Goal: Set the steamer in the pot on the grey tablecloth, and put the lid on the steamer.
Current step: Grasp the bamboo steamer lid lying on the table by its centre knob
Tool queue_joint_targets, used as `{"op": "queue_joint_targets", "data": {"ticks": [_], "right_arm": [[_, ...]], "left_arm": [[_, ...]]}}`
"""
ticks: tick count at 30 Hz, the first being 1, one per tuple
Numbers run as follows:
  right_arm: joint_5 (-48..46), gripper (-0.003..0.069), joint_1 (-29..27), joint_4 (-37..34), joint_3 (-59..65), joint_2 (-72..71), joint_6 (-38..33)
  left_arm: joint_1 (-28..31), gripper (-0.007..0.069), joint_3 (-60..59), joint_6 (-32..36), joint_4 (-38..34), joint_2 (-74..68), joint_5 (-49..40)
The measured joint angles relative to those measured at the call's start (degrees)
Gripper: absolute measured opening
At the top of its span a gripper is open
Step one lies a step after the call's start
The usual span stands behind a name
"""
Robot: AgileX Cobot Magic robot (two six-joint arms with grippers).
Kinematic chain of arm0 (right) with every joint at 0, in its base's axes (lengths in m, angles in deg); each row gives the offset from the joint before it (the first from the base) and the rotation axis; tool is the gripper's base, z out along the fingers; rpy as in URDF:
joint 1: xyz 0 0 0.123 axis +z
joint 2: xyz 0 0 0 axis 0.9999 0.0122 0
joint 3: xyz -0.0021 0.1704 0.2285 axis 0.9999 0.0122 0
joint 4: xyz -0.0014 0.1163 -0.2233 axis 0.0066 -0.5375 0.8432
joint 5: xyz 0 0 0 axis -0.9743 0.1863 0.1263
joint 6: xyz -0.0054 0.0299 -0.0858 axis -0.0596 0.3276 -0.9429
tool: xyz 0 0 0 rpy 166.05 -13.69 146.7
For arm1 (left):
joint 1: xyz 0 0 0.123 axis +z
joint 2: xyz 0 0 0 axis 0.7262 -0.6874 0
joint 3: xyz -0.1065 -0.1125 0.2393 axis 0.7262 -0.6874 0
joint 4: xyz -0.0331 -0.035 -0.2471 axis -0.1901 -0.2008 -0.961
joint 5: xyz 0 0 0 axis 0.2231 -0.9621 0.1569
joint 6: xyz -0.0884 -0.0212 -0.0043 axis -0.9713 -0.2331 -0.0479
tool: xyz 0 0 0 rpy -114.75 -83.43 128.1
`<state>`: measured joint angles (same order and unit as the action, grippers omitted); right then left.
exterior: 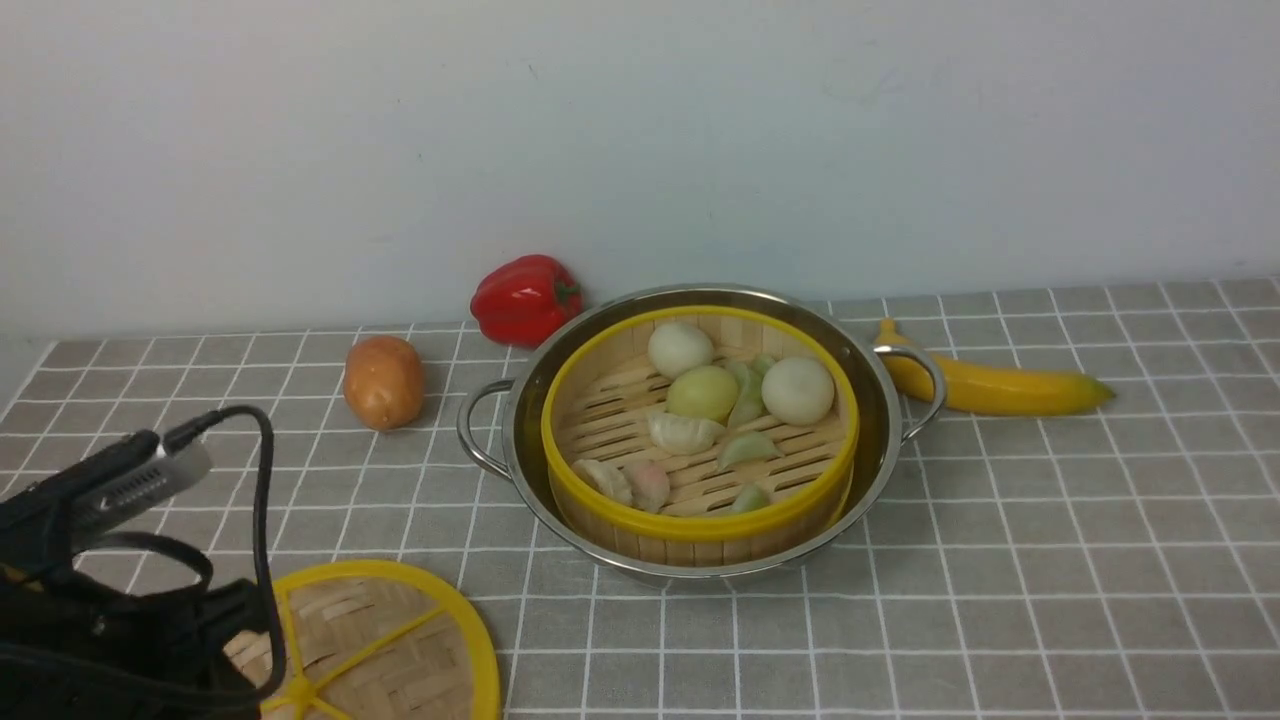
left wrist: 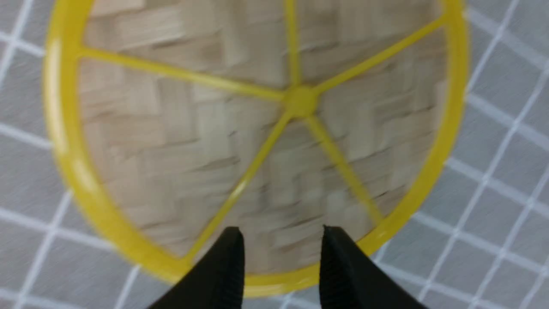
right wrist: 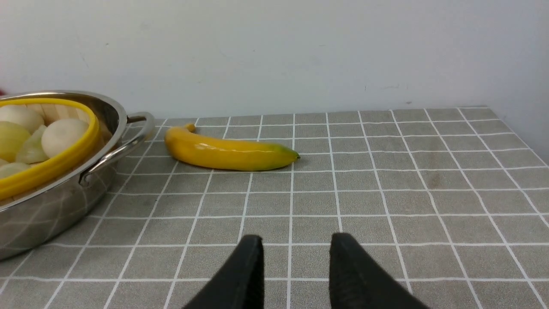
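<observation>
Front view: the steamer (exterior: 700, 525), loaded with dumplings (exterior: 685, 432), sits inside the pot (exterior: 522, 420) on the grey tablecloth (exterior: 1000, 560), so only the covering appears left. The lid (exterior: 390, 640) lies flat at 8 o'clock from the pot, partly under the left arm (exterior: 100, 620).

Left wrist view: the left gripper (left wrist: 281, 231) hangs over the lid's edge. Its fingers (left wrist: 223, 266) are partly spread and grip nothing, with the centre knob (left wrist: 301, 101) beyond the tips.

Right wrist view: the right gripper (right wrist: 296, 242), partly spread and empty, hovers over cloth, well apart from the pot.
</observation>
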<state>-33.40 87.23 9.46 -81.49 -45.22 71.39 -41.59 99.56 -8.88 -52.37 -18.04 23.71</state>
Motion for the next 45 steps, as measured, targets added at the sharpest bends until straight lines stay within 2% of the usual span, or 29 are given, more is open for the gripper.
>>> {"op": "queue_joint_targets", "data": {"ticks": [4, 8, 9, 12, 16, 19, 25, 35, 45], "right_arm": [[0.00, 0.0240, 0.00, 0.00, 0.00, 0.00, 0.00], [0.00, 0.0240, 0.00, 0.00, 0.00, 0.00, 0.00], [0.00, 0.0240, 0.00, 0.00, 0.00, 0.00, 0.00], [0.00, 0.0240, 0.00, 0.00, 0.00, 0.00, 0.00], [0.00, 0.0240, 0.00, 0.00, 0.00, 0.00, 0.00], [0.00, 0.0240, 0.00, 0.00, 0.00, 0.00, 0.00], [0.00, 0.0240, 0.00, 0.00, 0.00, 0.00, 0.00], [0.00, 0.0240, 0.00, 0.00, 0.00, 0.00, 0.00], [0.00, 0.0240, 0.00, 0.00, 0.00, 0.00, 0.00]], "left_arm": [[0.00, 0.0243, 0.42, 4.77, -2.98, -1.18, 3.86], [0.00, 0.0243, 0.66, 24.54, -4.19, -3.63, 7.17], [0.00, 0.0243, 0.66, 25.56, -4.19, -3.74, 7.27], [0.00, 0.0243, 0.65, 41.05, -6.36, -5.71, 8.83], [0.00, 0.0243, 0.65, 52.11, -9.32, -8.65, 8.95], [0.00, 0.0243, 0.65, 53.22, -9.86, -11.13, 8.88], [0.00, 0.0243, 0.72, 50.39, -9.68, -17.36, 8.64], [0.00, 0.0243, 2.20, 46.97, -6.16, -18.03, 8.69], [0.00, 0.0243, 3.75, 46.54, -5.66, -18.14, 8.68]]}}
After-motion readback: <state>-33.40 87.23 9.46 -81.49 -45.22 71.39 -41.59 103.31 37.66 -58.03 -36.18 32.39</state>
